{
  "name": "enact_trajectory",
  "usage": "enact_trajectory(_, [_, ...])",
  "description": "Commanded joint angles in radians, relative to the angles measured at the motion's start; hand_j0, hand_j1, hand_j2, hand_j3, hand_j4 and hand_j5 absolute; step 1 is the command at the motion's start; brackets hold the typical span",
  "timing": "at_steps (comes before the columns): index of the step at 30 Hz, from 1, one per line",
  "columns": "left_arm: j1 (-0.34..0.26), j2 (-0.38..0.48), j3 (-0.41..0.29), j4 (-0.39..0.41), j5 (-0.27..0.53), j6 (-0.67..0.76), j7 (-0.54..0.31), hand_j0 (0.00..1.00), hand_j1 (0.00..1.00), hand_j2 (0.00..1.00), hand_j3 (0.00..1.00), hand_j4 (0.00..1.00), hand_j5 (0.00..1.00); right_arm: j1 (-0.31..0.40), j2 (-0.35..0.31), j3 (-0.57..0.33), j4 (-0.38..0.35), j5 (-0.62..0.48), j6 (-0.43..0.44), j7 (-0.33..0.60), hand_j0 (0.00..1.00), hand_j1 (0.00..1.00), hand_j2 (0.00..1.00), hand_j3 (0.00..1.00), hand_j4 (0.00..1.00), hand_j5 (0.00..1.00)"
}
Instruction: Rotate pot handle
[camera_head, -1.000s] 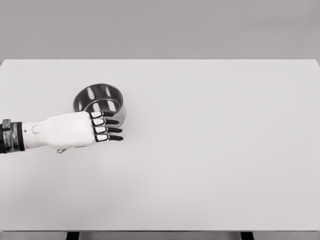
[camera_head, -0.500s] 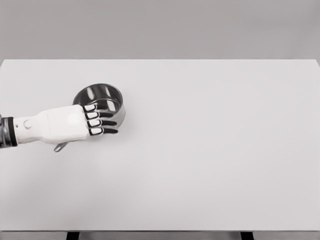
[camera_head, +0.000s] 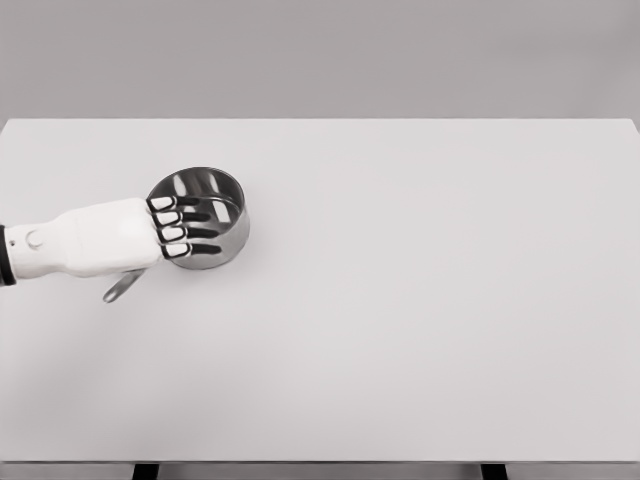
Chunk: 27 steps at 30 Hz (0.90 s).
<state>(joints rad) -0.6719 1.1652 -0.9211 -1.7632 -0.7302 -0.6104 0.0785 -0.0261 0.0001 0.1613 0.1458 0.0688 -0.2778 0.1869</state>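
A shiny steel pot (camera_head: 208, 187) stands on the white table (camera_head: 420, 300), left of the middle. Its handle (camera_head: 118, 290) points toward the lower left, and only the tip shows from under my palm. My left hand (camera_head: 192, 228) reaches in from the left edge and hovers over the handle and the pot's near-left rim. The fingers (camera_head: 168, 234) are stretched out side by side toward the right, across the rim, and hold nothing. I cannot tell whether the palm touches the handle. No right arm shows.
The table's far edge runs along the top of the view and its near edge along the bottom. Nothing else stands on the table apart from the pot.
My left hand has drawn back to the left and slightly farther from me, so its fingers now lie over the pot's rim. More of the handle's tip shows below the palm.
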Motion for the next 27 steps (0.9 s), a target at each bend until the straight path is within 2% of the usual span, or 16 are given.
enact_trajectory(1, [0.000, 0.002, 0.005, -0.001, 0.009, 0.000, 0.001, 1.00, 1.00, 1.00, 1.00, 1.00, 1.00, 0.000, 0.000, 0.000, 0.000, 0.000, 0.000, 0.000, 1.00, 1.00, 1.00, 1.00, 1.00, 1.00])
enact_trajectory(3, [-0.002, 0.001, 0.007, -0.002, 0.035, 0.000, 0.003, 1.00, 1.00, 1.00, 1.00, 1.00, 1.00, 0.002, 0.000, 0.000, 0.000, 0.000, 0.000, 0.000, 1.00, 1.00, 1.00, 1.00, 1.00, 1.00])
enact_trajectory(5, [-0.002, -0.001, 0.015, -0.002, 0.107, 0.000, 0.003, 1.00, 1.00, 1.00, 1.00, 1.00, 1.00, 0.000, 0.000, 0.000, 0.000, 0.000, 0.000, 0.000, 1.00, 1.00, 1.00, 1.00, 1.00, 1.00])
enact_trajectory(9, [0.009, -0.015, 0.010, -0.002, 0.160, 0.000, 0.003, 1.00, 1.00, 1.00, 1.00, 1.00, 1.00, 0.000, 0.000, 0.000, 0.000, 0.000, -0.001, 0.000, 1.00, 1.00, 1.00, 1.00, 1.00, 1.00])
enact_trajectory(16, [0.089, -0.018, 0.011, -0.002, 0.176, 0.000, 0.001, 1.00, 1.00, 1.00, 1.00, 1.00, 1.00, 0.000, 0.000, 0.001, 0.001, 0.000, 0.000, 0.000, 1.00, 1.00, 1.00, 1.00, 1.00, 1.00])
enact_trajectory(27, [0.121, -0.015, 0.056, 0.010, 0.170, 0.000, -0.002, 1.00, 1.00, 1.00, 1.00, 1.00, 1.00, 0.000, 0.000, 0.000, 0.001, 0.000, 0.000, 0.000, 1.00, 1.00, 1.00, 1.00, 1.00, 1.00])
